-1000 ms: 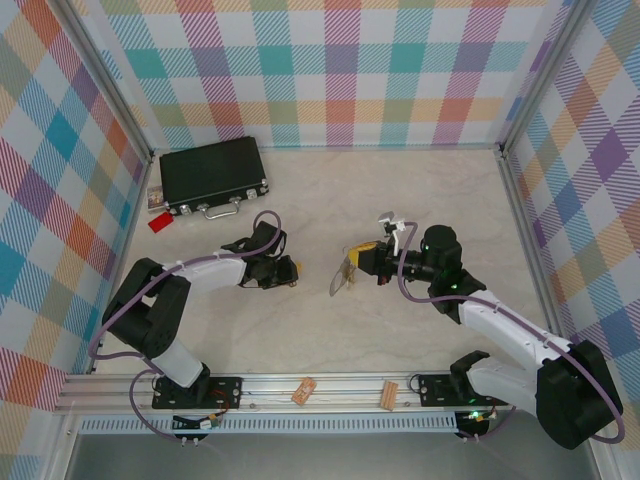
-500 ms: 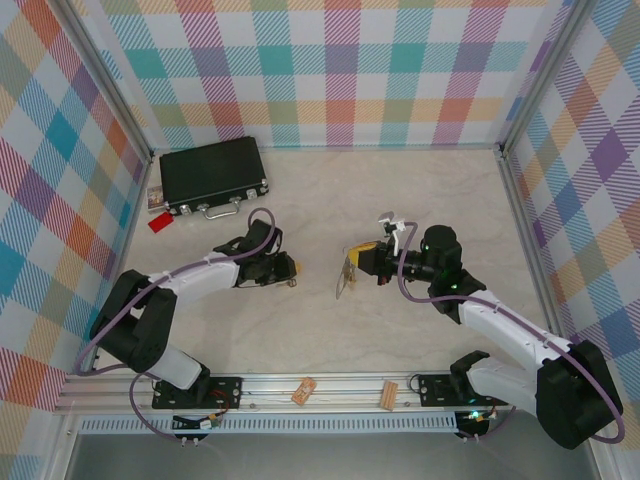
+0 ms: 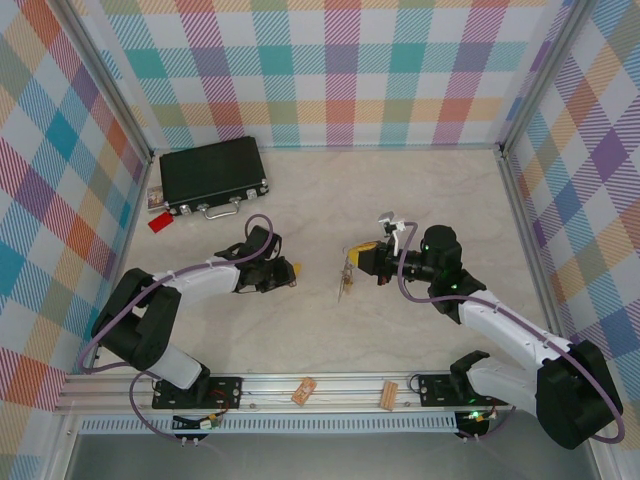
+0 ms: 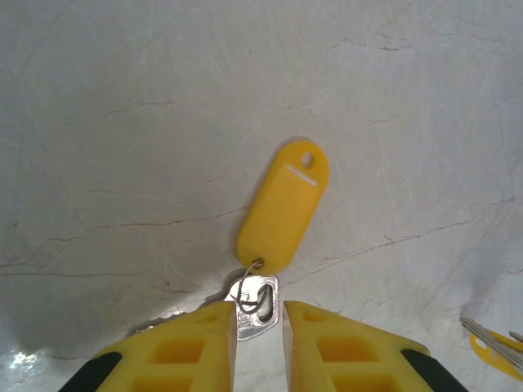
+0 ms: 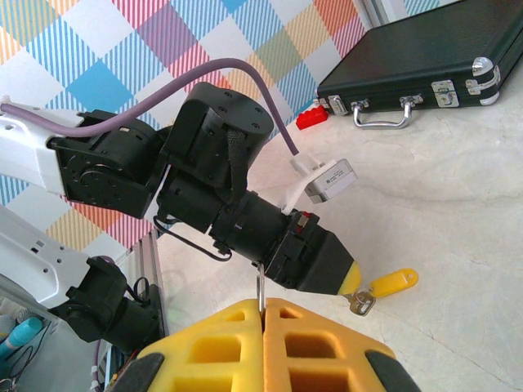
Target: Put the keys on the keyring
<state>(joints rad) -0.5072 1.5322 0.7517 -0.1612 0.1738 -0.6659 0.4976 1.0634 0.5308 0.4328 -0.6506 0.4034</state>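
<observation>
The key [image 4: 282,204] lies left of the keyring [image 3: 344,282], the case [image 3: 213,175] behind them leftward.

- Plaid walls [image 3: 340,70] in pink, teal, yellow and purple close off 3 sides.
- The bench [image 3: 400,180] is pale cream with faint marble veins, evenly lit.
- Silver posts [image 3: 105,95] line the corners; a silver rail [image 3: 330,385] edges the near side.

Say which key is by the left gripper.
The key on the long yellow tag, lying on the table by the left gripper. The other keys sit apart, at the lower right edge of the left wrist view.
</observation>
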